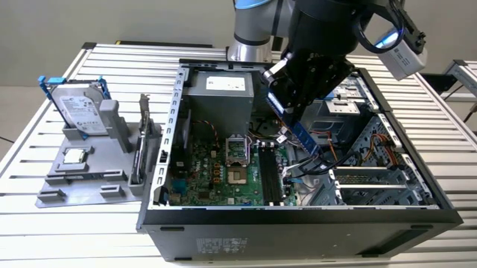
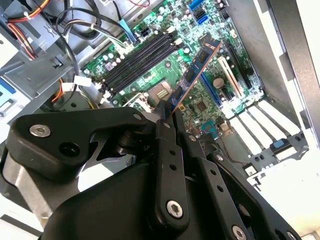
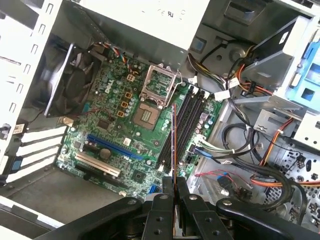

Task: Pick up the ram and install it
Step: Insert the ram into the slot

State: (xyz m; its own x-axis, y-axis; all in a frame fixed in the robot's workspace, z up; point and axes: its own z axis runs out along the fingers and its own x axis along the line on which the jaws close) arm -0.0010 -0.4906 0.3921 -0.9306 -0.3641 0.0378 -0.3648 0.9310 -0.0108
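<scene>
The ram (image 1: 302,137) is a long dark blue stick that slants down over the open computer case (image 1: 298,226). My gripper (image 1: 282,103) is shut on its middle. In the second wrist view the ram (image 2: 197,70) reaches from the closed fingertips (image 2: 165,125) out over the green motherboard (image 2: 210,100). The first wrist view has the ram (image 3: 173,145) edge-on, hanging above the black memory slots (image 3: 184,125) beside the processor socket (image 3: 149,114). It stands apart from the slots (image 1: 270,176), tilted.
On the exterior view's left, a grey holder (image 1: 82,178) carries a silver hard drive in a blue frame (image 1: 78,109) and an upright expansion card (image 1: 144,120). Inside the case are the power supply (image 1: 220,95), loose cables (image 1: 316,164) and drive bays (image 1: 372,178).
</scene>
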